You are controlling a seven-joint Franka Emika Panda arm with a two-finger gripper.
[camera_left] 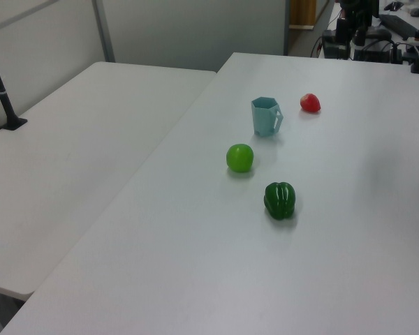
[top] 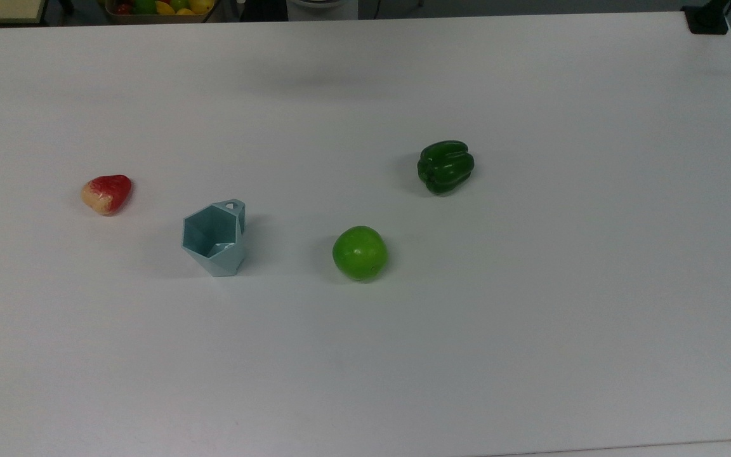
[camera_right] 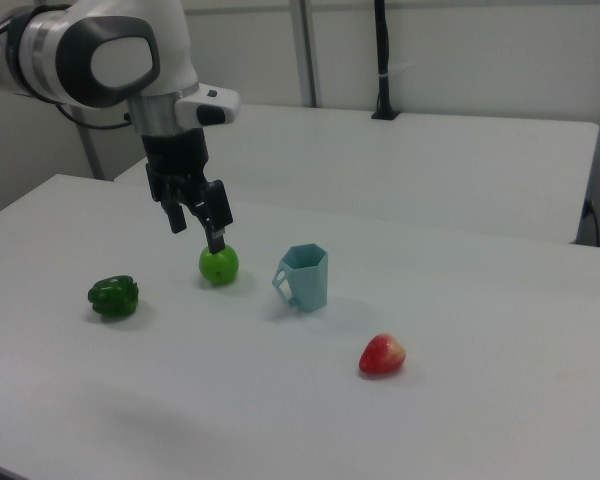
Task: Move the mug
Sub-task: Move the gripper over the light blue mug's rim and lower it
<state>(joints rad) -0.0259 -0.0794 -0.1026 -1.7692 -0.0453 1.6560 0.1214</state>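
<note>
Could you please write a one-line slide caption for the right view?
Franka hand open above the white table, with pale blue mug standing between green apple and strawberry; green pepper sits apart.

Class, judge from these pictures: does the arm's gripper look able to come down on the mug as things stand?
Probably yes. The mug stands upright and apart from the apple and strawberry, and the open gripper hangs above the table.

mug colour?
Pale blue-teal mug, plain, no pattern; clearest in the top view.

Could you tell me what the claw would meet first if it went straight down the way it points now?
Probably bare table. In the right view the open claw hangs high, pointing down, overlapping the green apple, but depth is unclear.
</note>
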